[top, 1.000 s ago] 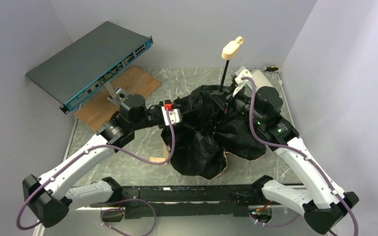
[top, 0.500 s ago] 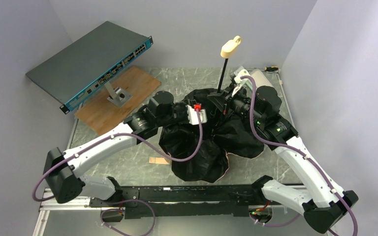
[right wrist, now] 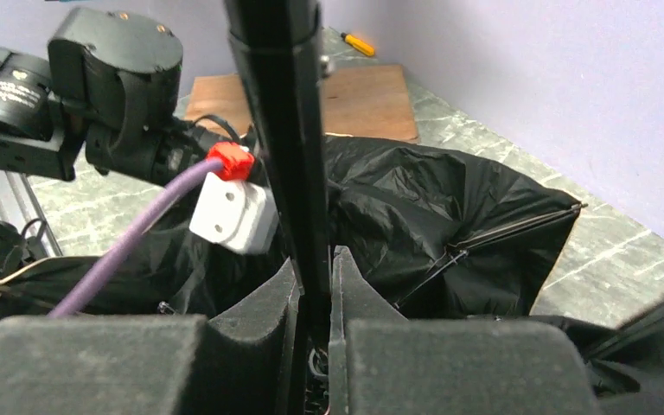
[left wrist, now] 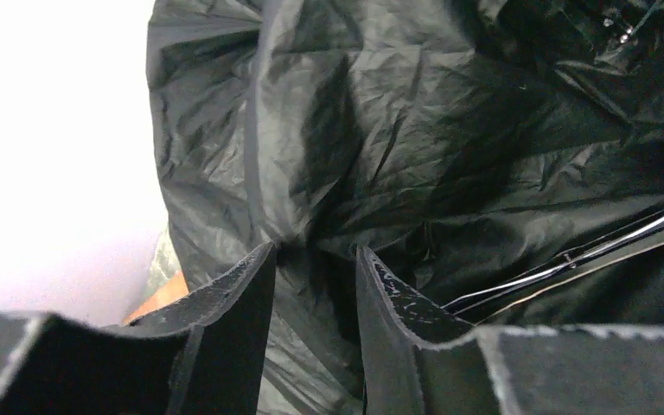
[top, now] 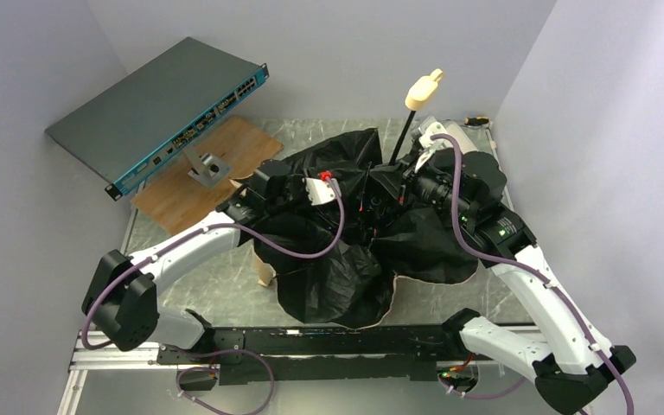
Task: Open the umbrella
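The umbrella [top: 346, 268] lies upside down on the table, black lining up and cream edge showing at the front. Its thin black shaft [top: 402, 138] rises to the cream knob handle [top: 424, 89]. My right gripper [top: 400, 177] is shut on the shaft [right wrist: 281, 130] low down, and its fingers [right wrist: 314, 259] pinch it from both sides. My left gripper [top: 356, 197] is buried in the canopy left of the shaft. In the left wrist view its jaws [left wrist: 311, 255] stand apart with crumpled black lining [left wrist: 398, 130] in the gap. Thin metal ribs [left wrist: 571, 255] run to the right.
A grey network switch [top: 160, 108] sits tilted on a stand over a wooden board [top: 225, 151] at the back left. A pale oblong case [top: 462, 131] and a yellow screwdriver [top: 477, 120] lie behind the right arm. Walls close in on three sides.
My left arm has reached deeper into the canopy. The rear canopy panel has risen and spread, and the handle has tipped to the right.
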Robot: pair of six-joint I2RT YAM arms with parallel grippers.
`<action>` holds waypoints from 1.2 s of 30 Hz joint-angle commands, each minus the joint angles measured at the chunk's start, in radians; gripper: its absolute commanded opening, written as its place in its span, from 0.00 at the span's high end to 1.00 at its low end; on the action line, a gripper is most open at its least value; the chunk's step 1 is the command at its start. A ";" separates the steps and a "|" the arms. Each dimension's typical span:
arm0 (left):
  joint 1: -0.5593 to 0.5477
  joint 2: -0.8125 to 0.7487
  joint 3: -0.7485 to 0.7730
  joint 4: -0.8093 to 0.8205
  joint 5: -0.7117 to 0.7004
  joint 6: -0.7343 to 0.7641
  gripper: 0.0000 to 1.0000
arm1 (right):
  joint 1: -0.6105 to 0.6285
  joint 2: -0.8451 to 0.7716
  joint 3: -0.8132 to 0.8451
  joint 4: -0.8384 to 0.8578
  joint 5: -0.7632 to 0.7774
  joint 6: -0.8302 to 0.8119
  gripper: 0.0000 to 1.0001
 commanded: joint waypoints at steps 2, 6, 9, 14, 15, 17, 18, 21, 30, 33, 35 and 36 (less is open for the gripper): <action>0.047 -0.104 0.030 -0.005 0.143 -0.114 0.47 | -0.012 -0.033 -0.004 0.128 0.014 -0.026 1.00; 0.047 -0.175 0.149 -0.006 0.363 -0.268 0.35 | -0.012 -0.022 -0.054 0.181 0.024 -0.028 1.00; 0.043 -0.208 0.200 -0.024 0.534 -0.281 0.38 | -0.012 -0.004 -0.064 0.210 0.053 -0.013 1.00; -0.048 -0.225 0.183 -0.098 0.659 -0.096 0.54 | -0.012 0.013 -0.059 0.255 0.049 0.035 1.00; -0.069 -0.224 0.173 -0.098 0.667 -0.068 0.58 | -0.012 0.013 -0.057 0.257 0.046 0.044 1.00; -0.110 -0.216 0.157 -0.094 0.678 -0.009 0.64 | -0.011 0.010 -0.055 0.263 0.040 0.061 1.00; -0.128 -0.209 0.148 -0.084 0.678 0.012 0.66 | -0.012 0.007 -0.053 0.266 0.040 0.070 1.00; -0.155 -0.179 0.130 -0.036 0.680 0.036 0.68 | -0.012 0.004 -0.044 0.271 0.016 0.084 1.00; -0.219 -0.095 0.168 -0.032 0.627 0.128 0.69 | -0.011 -0.006 -0.050 0.247 0.017 0.092 1.00; -0.253 -0.031 0.212 -0.082 0.576 0.116 0.69 | -0.010 0.003 -0.055 0.266 0.036 0.100 1.00; -0.277 -0.006 0.201 -0.089 0.549 0.127 0.69 | -0.010 0.013 -0.051 0.278 0.054 0.105 1.00; -0.292 0.001 0.187 -0.092 0.535 0.144 0.69 | -0.011 0.021 -0.044 0.282 0.066 0.106 1.00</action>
